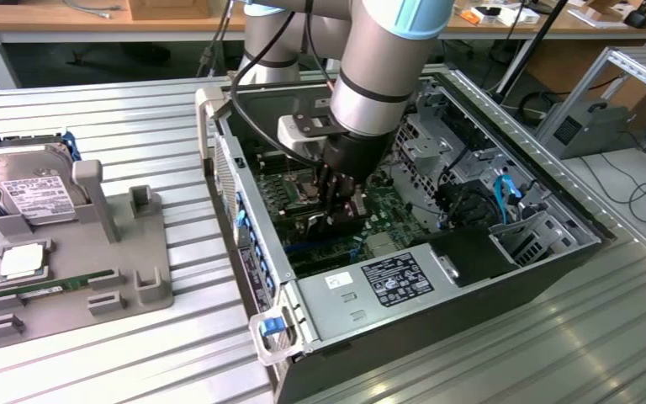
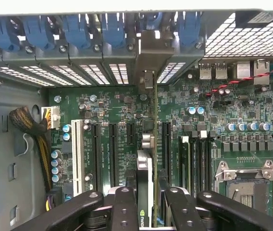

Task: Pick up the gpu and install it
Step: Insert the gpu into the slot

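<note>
Claw [image 2: 146,202] around upright gpu [image 2: 148,144] over motherboard [image 2: 213,120] slot

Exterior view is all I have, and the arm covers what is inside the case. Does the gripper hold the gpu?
Observer: Yes. In the wrist view the gpu stands on edge between the fingers of the gripper.
Operator: Where is its metal bracket now?
Observer: The bracket is at the rear wall of the case, in the row of slot covers with blue clips. A long black slot lies right beside the card. I cannot tell whether the card is seated.
</note>
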Tool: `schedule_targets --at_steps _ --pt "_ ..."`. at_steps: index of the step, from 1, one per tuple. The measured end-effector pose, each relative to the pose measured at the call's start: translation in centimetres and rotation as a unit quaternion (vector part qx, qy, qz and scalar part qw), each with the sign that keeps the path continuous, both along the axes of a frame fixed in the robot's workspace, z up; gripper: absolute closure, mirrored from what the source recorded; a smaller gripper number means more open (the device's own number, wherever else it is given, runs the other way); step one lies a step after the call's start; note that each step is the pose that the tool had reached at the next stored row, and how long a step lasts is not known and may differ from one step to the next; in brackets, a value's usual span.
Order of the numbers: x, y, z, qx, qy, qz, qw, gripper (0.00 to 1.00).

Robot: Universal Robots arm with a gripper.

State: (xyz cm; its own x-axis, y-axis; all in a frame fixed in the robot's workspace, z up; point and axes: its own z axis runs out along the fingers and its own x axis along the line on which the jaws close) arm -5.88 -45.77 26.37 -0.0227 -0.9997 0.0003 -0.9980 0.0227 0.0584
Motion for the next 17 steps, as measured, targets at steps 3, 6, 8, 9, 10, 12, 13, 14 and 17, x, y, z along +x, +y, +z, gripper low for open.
schedule_targets --at_steps 3,6,8,9,10,12,13,14,17 --pt "-0.01 0.0 0.1 -0.0002 -0.0002 0.0 1.0 0.73" --pt "-0.01 0.0 0.11 -0.0003 -0.0001 0.0 1.0 0.73" --pt "-0.01 0.0 0.1 -0.0004 -0.0001 0.001 1.0 0.73" --pt "-0.01 0.0 0.0 -0.0003 -0.0001 0.001 1.0 0.73" --pt "-0.01 -0.01 -0.09 -0.0006 0.0 0.002 1.0 0.73" --pt "-0.01 0.0 -0.22 -0.0003 -0.0001 0.002 1.0 0.73" --pt "-0.01 0.0 -0.21 -0.0002 -0.0002 0.002 1.0 0.73" --pt "-0.01 0.01 -0.14 0.0 -0.0005 0.002 1.0 0.73" --pt "-0.01 0.01 -0.03 -0.0005 -0.0005 0.002 1.0 0.73"
